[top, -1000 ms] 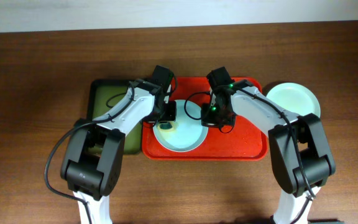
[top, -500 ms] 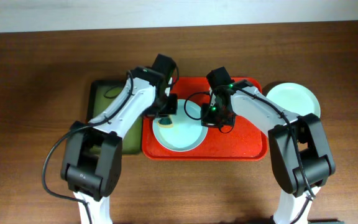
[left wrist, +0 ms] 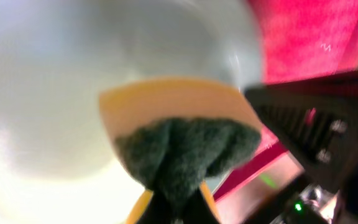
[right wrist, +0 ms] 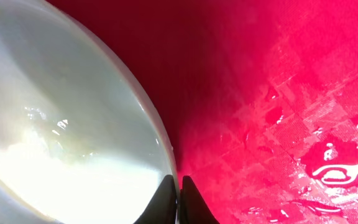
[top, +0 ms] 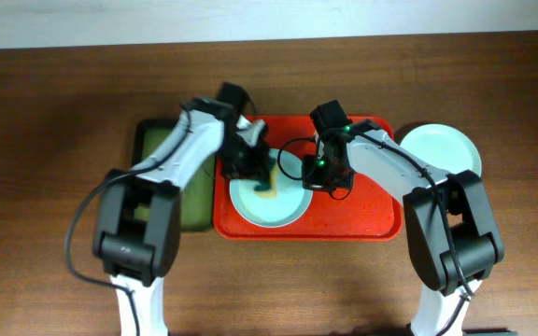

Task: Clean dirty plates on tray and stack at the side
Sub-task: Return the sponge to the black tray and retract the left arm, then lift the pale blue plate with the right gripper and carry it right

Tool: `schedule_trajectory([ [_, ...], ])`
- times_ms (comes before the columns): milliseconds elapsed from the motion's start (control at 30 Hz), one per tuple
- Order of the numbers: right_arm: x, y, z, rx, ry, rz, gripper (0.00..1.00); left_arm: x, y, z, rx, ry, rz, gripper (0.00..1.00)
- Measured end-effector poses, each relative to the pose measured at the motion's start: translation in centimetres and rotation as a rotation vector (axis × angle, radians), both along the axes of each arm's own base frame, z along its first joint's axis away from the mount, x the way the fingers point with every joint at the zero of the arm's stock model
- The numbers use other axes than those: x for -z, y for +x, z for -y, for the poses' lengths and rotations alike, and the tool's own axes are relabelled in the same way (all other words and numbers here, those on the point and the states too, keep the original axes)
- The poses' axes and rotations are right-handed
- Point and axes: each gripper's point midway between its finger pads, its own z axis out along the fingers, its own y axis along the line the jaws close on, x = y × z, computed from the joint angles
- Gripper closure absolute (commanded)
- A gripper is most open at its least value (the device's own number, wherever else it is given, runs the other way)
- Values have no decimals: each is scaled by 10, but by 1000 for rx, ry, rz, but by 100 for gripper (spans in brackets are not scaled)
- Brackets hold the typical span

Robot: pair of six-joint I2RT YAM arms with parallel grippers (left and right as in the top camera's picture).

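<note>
Sitting toward the front of the red tray [top: 362, 219], a pale mint plate [top: 274, 213] lies flat. Its right rim is pinched between the nearly closed fingers of the right claw [top: 318, 174]. The right wrist view shows the tips meeting at that rim, with wet streaks on the tray floor beside it. Over the plate's left part, the left claw [top: 250, 168] grips a yellow sponge [top: 266, 189] with a dark green scouring pad. The blurred wrist view does not settle whether it touches. Left of the red tray, a dark green tray [top: 157, 140] lies on the wooden table [top: 54, 112]. Farther back, just off the red tray's right end, a second pale plate [top: 442, 149] rests on the table.
</note>
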Motion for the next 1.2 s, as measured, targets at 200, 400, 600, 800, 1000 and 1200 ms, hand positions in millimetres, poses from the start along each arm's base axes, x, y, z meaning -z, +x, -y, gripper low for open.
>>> schedule_trajectory([
  [200,0,0,0,0,1,0,95,-75,12,-137,-129,626,187,100],
  [400,0,0,0,0,0,0,94,-12,8,-219,-307,752,108,100],
  [600,0,0,0,0,0,0,78,20,-10,-218,-304,740,61,26],
  [800,0,0,0,0,0,2,57,-138,75,-245,-554,550,377,1],
  [1000,7,2,-11,-26,16,43,96,-157,68,-294,-678,557,387,1],
  [1200,-16,-2,26,60,-6,-85,96,-157,68,-294,-677,553,385,1],
])
